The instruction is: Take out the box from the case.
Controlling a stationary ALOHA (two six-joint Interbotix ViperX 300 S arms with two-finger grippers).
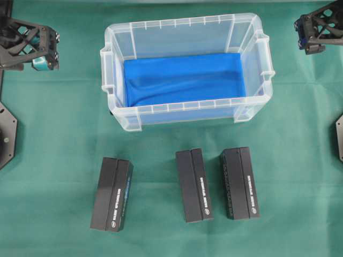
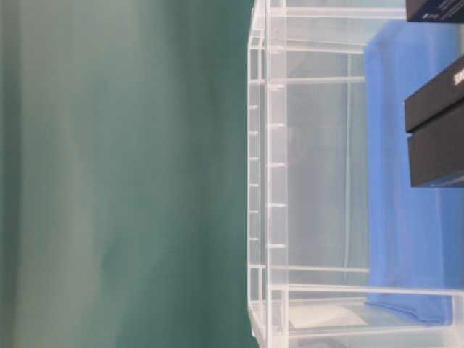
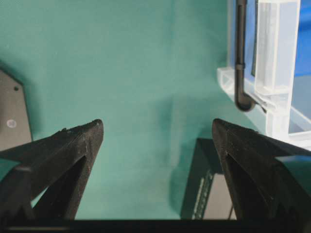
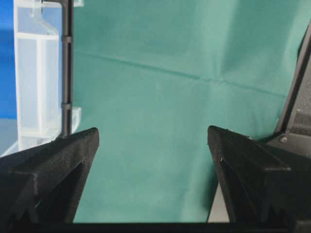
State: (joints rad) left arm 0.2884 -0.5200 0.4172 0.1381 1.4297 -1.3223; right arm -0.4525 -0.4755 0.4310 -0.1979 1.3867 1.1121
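I am looking at a bench draped in green cloth, with the case sitting toward its far side. The case is holding only its blue cloth; no box is showing inside. Three black boxes, the left box, the middle box and the right box, are lying on the bench in front of the case, well apart from each other. Judging by that, the task is looking finished. The risk I am seeing now is an arm dropping and clipping the case rim or nudging a box. The left hand and right hand are hanging at the far corners, both spread wide and gripping nothing.
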